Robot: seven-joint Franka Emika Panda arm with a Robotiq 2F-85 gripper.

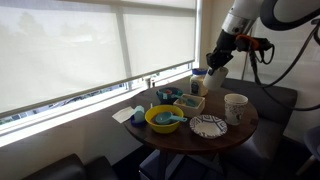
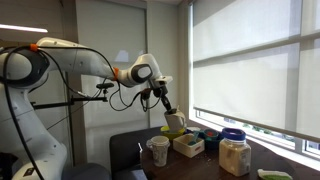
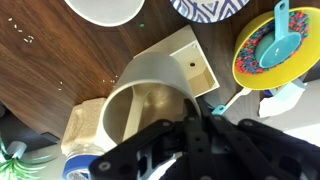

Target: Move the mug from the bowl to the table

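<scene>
ok so the claw (image 2: 167,111) looks pinched on the rim of the little cream mug (image 2: 175,122), which hangs right over the wooden box (image 2: 188,144) rather than bare bench (image 3: 40,60), and free wood is just beside it toward the tall white cup (image 3: 105,8).

Yellow bowl (image 1: 163,128) holds blue scoop (image 3: 283,42); wooden box (image 1: 188,102) just beside; tall white cup (image 1: 235,107) apart.

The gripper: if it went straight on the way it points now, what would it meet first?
Pointing down and holding the mug, the gripper would probably bring it onto the light wooden box just beneath, before reaching the table; depth is hard to judge.
</scene>
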